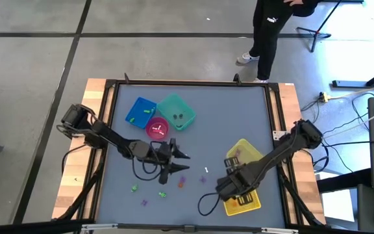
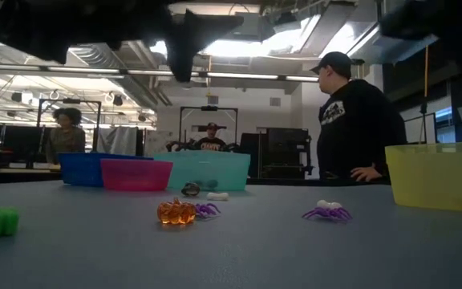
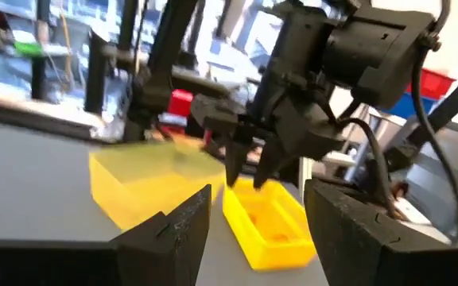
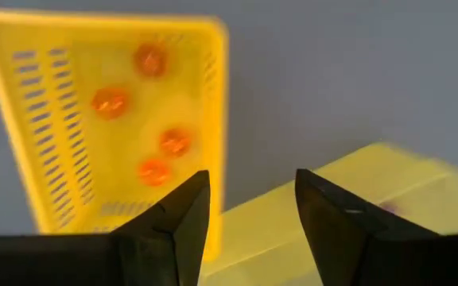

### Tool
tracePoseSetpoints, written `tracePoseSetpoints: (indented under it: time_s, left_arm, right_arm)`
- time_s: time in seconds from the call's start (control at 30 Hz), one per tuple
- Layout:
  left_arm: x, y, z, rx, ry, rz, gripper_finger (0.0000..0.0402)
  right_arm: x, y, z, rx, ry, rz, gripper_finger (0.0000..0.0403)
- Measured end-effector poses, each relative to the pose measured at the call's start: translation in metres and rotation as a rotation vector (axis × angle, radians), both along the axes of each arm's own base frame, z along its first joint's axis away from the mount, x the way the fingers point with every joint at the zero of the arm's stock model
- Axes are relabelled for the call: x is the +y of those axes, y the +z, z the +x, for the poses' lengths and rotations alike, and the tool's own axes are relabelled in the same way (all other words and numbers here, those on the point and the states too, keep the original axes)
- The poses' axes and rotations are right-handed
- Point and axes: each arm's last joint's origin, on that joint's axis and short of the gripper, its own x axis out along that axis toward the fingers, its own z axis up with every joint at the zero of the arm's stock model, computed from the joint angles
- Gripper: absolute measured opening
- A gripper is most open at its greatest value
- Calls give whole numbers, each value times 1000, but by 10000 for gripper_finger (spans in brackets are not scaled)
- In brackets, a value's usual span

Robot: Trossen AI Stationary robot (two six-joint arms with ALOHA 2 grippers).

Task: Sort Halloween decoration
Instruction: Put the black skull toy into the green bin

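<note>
Hovering above the slotted yellow basket (image 4: 94, 119) with four orange trinkets (image 4: 161, 143) inside, the right gripper (image 4: 249, 214) gapes empty. The left gripper (image 3: 257, 230) hangs mid-table, parted, holding nothing.

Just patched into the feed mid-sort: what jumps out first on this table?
The right pincer hangs open over the slotted yellow basket at the table's right, where four orange trinkets already lie. The blue bin, teal bin and pink bin cluster at the far left-centre. Loose trinkets lie near the left pincer.

Tiny orange pumpkin trinket (image 2: 176, 212) beside purple spider (image 2: 207, 209) mid-table; four orange pieces (image 4: 154, 171) in yellow basket (image 4: 22, 143).
</note>
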Motion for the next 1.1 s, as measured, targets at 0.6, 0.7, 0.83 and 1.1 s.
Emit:
tracePoseSetpoints:
  time_s: [0.6,0.7,0.83,1.1]
  left_arm:
    - [40,88,-78,185,197,232,187]
    - [43,94,-94,224,218,247,187]
    - [47,97,-108,261,266,266,187]
    - [50,98,-112,269,318,274,187]
  right_arm:
    - [-80,21,40,-278,130,-142,184]
    - [-102,12,42,-292,97,-104,184]
    - [-128,-2,50,-401,57,-22,184]
    - [-166,-8,82,-727,8,-18,184]
